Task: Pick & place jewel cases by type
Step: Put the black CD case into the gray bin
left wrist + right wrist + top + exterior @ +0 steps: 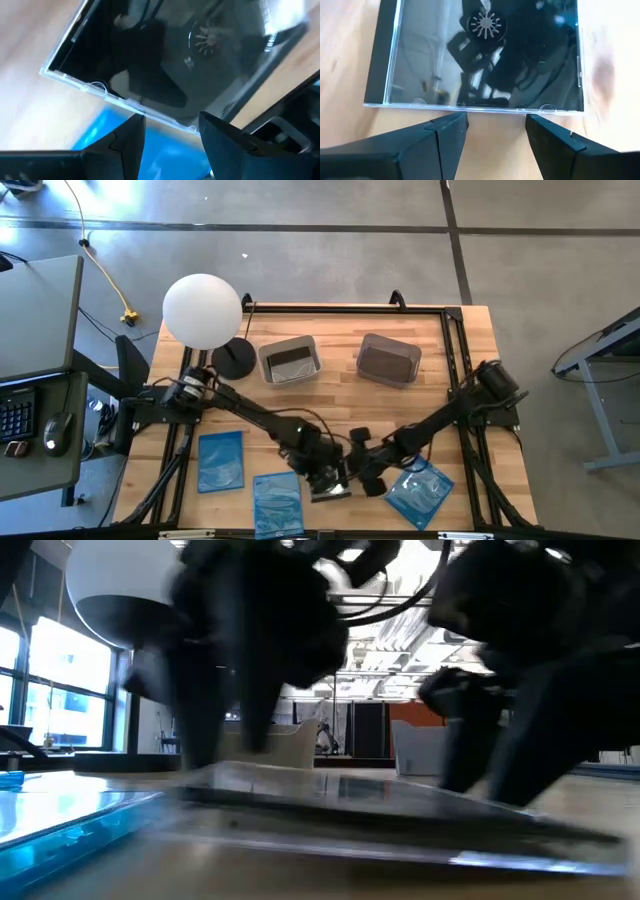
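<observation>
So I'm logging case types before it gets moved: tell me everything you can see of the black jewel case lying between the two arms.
The square black jewel case with a clear plastic lid lies flat on the light wooden table near its front edge. Its glossy lid mirrors the arms; a spoked disc hub shows through it, and a black spine strip runs along one side. It is closed. The left end effector and right end effector both stand open at its edges, neither gripping it. A translucent blue plastic case lies close beside it.
</observation>
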{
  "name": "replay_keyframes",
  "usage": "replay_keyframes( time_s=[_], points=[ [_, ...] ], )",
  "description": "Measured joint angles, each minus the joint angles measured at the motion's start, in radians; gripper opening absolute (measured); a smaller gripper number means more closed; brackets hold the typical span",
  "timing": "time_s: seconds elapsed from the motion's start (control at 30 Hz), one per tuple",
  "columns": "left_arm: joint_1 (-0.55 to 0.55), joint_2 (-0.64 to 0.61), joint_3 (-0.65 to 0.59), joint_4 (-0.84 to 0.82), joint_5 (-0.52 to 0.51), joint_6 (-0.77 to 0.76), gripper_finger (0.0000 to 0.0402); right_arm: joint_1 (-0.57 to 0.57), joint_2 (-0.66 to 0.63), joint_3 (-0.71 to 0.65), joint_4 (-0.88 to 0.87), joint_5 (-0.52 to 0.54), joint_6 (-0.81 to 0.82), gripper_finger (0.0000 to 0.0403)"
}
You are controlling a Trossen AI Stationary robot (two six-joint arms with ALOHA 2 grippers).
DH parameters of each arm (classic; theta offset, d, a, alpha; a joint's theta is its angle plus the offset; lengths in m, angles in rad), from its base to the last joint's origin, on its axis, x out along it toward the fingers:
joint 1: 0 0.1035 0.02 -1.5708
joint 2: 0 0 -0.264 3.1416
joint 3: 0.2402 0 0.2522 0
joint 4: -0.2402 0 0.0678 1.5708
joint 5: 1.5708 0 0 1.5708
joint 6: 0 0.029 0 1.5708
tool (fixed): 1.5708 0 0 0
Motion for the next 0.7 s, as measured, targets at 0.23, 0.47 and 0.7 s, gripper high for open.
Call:
replay_keyframes(
  time_s=[0.23,0.47,0.7],
  points=[
    [-0.080,-0.008,0.001,-0.108,-0.050,-0.053,0.0179,-0.020,0.067,0.191,-0.125,0.007,-0.105,0.0201],
    [-0.113,-0.040,0.002,-0.177,-0.107,-0.083,0.0179,-0.026,0.100,0.212,-0.087,-0.032,-0.126,0.0201],
    [-0.152,-0.051,0.003,-0.230,-0.137,-0.136,0.0179,-0.035,0.115,0.214,-0.050,-0.038,-0.198,0.0201]
  ],
)
